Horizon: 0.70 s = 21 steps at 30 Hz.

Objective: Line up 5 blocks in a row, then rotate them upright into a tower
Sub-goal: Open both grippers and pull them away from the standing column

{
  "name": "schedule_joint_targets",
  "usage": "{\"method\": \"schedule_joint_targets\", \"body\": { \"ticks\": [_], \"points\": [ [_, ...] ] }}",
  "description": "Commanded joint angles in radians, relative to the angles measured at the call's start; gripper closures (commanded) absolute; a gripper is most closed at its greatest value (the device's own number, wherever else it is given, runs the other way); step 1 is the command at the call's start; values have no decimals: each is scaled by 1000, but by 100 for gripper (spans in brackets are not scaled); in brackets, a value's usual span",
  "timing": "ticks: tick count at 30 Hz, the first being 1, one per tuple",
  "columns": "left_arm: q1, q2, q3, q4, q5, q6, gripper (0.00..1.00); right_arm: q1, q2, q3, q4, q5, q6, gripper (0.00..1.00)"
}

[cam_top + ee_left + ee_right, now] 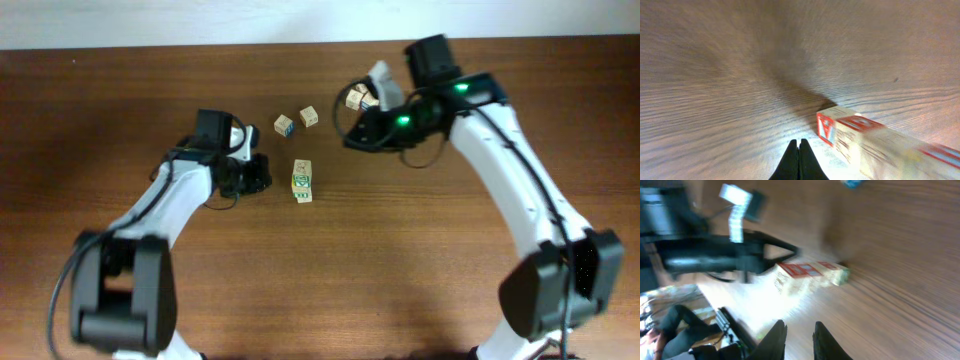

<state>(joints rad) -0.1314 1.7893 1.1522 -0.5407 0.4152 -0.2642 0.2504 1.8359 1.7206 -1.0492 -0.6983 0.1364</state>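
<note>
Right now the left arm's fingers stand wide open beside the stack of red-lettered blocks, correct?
Not quite. The left arm's fingers are shut together, empty, beside the stack of red-lettered blocks; the left wrist view shows it.

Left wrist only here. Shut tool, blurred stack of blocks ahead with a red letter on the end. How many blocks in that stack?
Observer: At least three. Overhead shows an upright stack, one block on top of another.
Operator: Any other blocks nearby?
Observer: Several loose blocks toward the far edge.
Operator: Right tool?
Observer: The right tool is open and empty, facing the stack.
</note>
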Motion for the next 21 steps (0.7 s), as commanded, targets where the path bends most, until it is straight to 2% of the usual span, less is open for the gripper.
{"method": "schedule_joint_targets", "body": {
  "ticks": [1,4,7,12,14,15,16,17,21],
  "points": [
    [2,-198,29,-49,-192,28,100,-61,-162,26,-63,107,-81,78],
    [2,-334,29,-115,-331,27,100,-82,-264,26,-116,250,-80,73],
    [2,-449,29,-166,-432,27,100,-82,-367,26,-171,407,-69,64],
    [2,-570,29,-217,-491,27,100,-82,-496,23,-271,578,3,62],
    [2,-585,29,-233,-491,27,93,-82,-522,20,-315,606,12,57],
    [2,-586,29,-243,-491,27,72,-82,-529,20,-340,617,13,55],
    [2,-584,29,-254,-491,27,31,-82,-534,20,-363,628,19,53],
    [2,-581,29,-259,-491,27,1,-82,-534,20,-382,632,19,51],
    [2,-576,29,-258,-457,26,1,-82,-535,20,-446,632,19,42]
  ]
}}
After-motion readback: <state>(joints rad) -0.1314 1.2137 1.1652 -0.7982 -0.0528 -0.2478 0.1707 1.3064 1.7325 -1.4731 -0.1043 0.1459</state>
